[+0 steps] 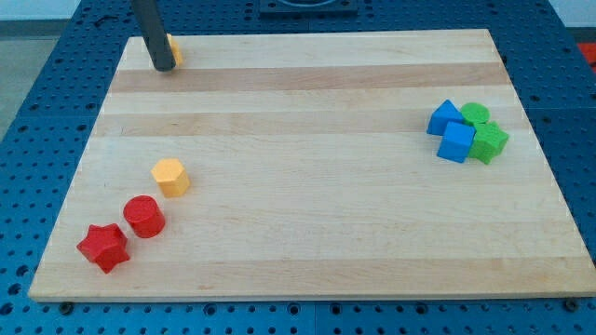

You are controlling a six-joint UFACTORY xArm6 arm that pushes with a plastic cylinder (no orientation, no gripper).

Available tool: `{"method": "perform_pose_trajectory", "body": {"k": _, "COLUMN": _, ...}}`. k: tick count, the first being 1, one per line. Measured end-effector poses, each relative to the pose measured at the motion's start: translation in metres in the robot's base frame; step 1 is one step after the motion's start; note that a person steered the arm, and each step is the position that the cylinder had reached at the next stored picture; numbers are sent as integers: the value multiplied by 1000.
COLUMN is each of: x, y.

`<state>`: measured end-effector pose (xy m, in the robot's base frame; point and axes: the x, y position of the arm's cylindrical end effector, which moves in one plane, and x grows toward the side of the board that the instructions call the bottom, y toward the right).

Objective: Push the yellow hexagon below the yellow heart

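Note:
The yellow hexagon point(171, 177) lies on the wooden board point(307, 102) at the view's left, below the middle. The yellow heart point(175, 48) is at the board's top left corner, mostly hidden behind the dark rod; only a small yellow edge shows. My tip point(164, 67) rests at the top left, touching the heart's left side. The hexagon is far below the tip and the heart.
A red cylinder point(144, 217) and a red star point(103, 247) lie in a diagonal row below-left of the hexagon. At the view's right sits a tight cluster: a blue triangle point(443, 117), a blue cube point(456, 142), a green cylinder point(476, 114) and a green star point(489, 142).

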<state>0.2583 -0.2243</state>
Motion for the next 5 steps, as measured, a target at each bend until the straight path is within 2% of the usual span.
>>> {"method": "perform_pose_trajectory", "body": {"k": 1, "x": 14, "y": 2}}
{"method": "perform_pose_trajectory", "body": {"k": 3, "x": 74, "y": 42}}
{"method": "perform_pose_trajectory", "body": {"k": 4, "x": 79, "y": 43}}
{"method": "perform_pose_trajectory", "body": {"k": 5, "x": 132, "y": 55}}
